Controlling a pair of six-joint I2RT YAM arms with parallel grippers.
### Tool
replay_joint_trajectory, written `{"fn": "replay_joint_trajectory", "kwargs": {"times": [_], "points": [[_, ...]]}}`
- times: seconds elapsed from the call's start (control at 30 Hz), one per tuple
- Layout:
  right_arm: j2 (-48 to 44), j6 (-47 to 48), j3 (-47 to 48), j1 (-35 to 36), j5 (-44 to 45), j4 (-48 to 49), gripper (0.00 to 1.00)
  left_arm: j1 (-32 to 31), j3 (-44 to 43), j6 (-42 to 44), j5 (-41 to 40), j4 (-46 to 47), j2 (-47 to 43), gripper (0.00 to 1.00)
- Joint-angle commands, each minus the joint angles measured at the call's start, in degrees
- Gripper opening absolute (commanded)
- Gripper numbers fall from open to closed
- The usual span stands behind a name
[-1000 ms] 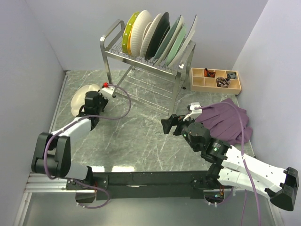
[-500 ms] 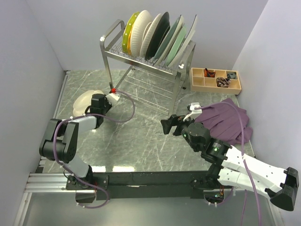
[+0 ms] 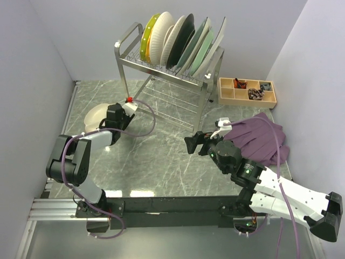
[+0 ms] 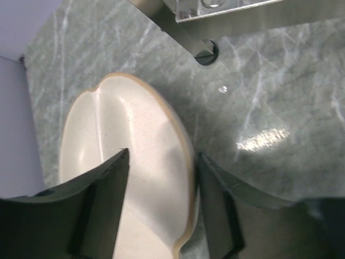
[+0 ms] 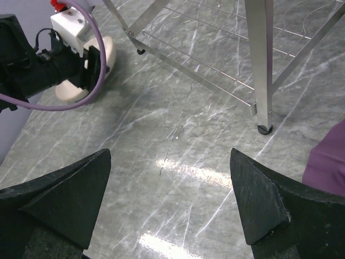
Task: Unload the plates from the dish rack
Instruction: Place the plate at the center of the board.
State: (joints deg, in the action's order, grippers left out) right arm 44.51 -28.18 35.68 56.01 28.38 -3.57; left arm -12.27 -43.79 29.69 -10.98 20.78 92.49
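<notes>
Near edge, toward 5 o'clock of the marble surface: right claw. Stands wide open, grips nothing, hangs above bare marble with fingers pointing toward 9 o'clock. Apart from the nearest rack leg. Just behind it, toward 3 o'clock: purple cloth, crumpled, lying on the surface.

Farther in, at 9 o'clock: left claw. Sits part open over a cream divided plate. Straddles the plate's edge, one finger over the plate's face, the other just outside the rim with a thin strip of marble showing between. Shows no clamping on the rim; contact under the inner finger cannot be told. Lies flat on the surface, this plate, near the left wall and just beside one rack foot, not touching it.

Farther still, at 12 o'clock: dish rack, upright on its legs. On the top tier, plates standing on edge in a packed row, leaning toward 1 o'clock: yellow at the left end, then cream, dark-rimmed, grey-green, white at the right end. Exact count not readable owing to overlap.

Farthest, at 2 o'clock by the right wall: wooden compartment tray, small dark items in its cells, just beside the rack's right leg.
</notes>
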Motion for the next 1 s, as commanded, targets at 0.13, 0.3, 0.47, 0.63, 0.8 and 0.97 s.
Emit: {"fn": "replay_joint_trajectory", "kwargs": {"times": [0.13,0.3,0.47,0.63,0.8,0.97], "points": [[-1.62,0.94,1.67,0.33,1.32,1.38,0.97,-1.00,-5.16,-13.51,1.58,-6.88,-4.42,0.68],[-1.44,0.76,2.02,0.33,1.24,0.85,0.96,-0.56,-4.99,-22.71,-1.31,-8.29,-8.19,0.71],[-1.62,0.76,1.93,0.42,0.80,1.20,0.96,3.46,-9.11,-45.35,-2.82,-17.42,-12.66,0.68],[-1.36,0.76,1.94,0.24,1.32,1.03,0.96,10.33,-3.25,-71.31,1.85,-20.60,-24.87,0.73],[-1.45,0.68,2.02,0.42,1.24,0.85,0.97,10.95,6.60,-96.10,-6.93,-29.98,-40.53,0.74],[-1.71,0.76,1.76,0.42,1.50,1.29,0.96,10.95,9.25,-112.52,-8.53,-41.40,-39.77,0.72]]}}
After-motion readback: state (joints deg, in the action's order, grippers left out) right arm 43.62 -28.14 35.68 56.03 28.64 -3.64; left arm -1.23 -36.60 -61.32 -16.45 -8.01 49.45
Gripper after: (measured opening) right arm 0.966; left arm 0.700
